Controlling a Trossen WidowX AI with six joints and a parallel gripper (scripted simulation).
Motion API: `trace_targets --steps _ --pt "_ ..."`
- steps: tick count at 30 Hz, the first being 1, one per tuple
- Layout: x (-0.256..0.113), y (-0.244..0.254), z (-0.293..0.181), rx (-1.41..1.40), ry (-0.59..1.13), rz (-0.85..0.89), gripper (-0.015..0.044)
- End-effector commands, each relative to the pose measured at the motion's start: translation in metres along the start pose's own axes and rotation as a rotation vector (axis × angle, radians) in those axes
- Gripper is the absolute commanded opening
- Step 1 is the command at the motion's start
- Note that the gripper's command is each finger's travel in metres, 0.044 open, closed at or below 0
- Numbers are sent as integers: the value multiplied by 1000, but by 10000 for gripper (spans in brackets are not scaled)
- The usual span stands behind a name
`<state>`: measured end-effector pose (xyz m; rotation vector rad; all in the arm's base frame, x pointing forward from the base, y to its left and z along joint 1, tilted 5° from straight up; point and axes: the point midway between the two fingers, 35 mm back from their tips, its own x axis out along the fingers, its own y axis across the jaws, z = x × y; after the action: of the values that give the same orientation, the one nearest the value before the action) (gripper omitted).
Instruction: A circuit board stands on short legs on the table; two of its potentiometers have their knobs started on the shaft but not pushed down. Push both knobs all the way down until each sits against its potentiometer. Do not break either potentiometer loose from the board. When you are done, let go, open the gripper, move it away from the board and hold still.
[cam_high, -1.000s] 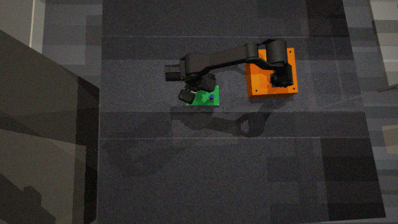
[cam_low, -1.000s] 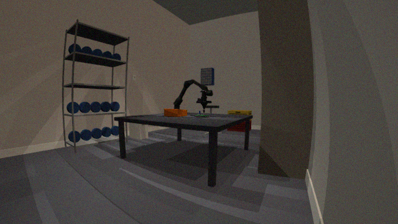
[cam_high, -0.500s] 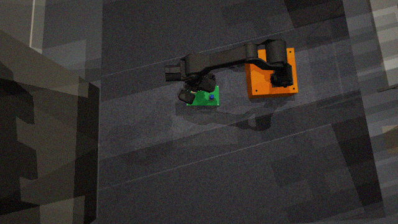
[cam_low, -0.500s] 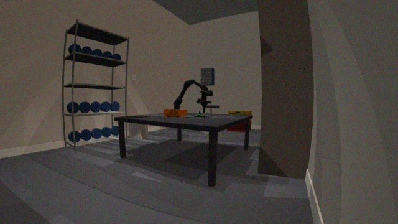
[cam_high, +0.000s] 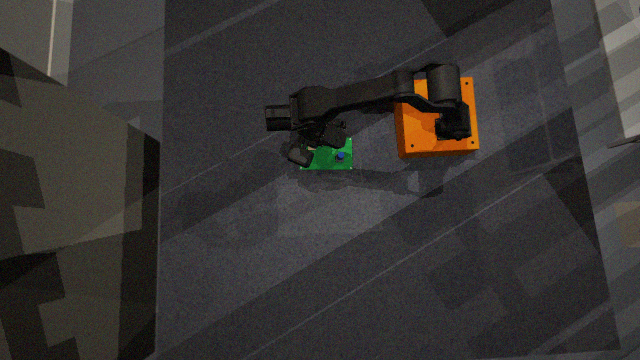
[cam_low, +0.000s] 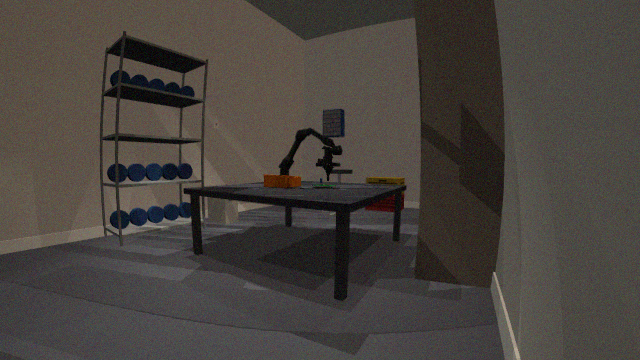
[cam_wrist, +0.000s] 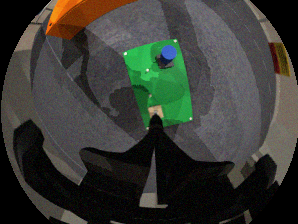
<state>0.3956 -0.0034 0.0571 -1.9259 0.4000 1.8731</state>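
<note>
The green circuit board (cam_high: 326, 161) (cam_low: 325, 187) (cam_wrist: 175, 92) stands on the table. A blue knob (cam_high: 340, 155) (cam_low: 321, 180) (cam_wrist: 168, 52) sticks up over a dark potentiometer (cam_wrist: 164, 63) near one end of the board. A tan potentiometer (cam_wrist: 154, 109) sits near the other end. My gripper (cam_low: 328, 178) (cam_wrist: 156, 130) is shut, fingertips together and pointing down, over the tan potentiometer. They hide part of it, and its knob cannot be made out. I cannot tell whether the tips touch anything. In the top view the arm covers the fingertips.
The orange base block (cam_high: 422, 132) (cam_low: 282, 181) (cam_wrist: 85, 15) of the arm stands on the dark table (cam_high: 320, 225) (cam_low: 280, 196), beside the board's blue-knob end. Beyond the table are a shelf rack (cam_low: 155, 95) and a yellow crate (cam_low: 385, 180) on red ones.
</note>
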Motion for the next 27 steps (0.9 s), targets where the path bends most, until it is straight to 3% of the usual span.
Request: trace_targets --steps 1,27 --pt "0 0 0 -1 1 3 0" --pt "9 0 0 -1 1 3 0"
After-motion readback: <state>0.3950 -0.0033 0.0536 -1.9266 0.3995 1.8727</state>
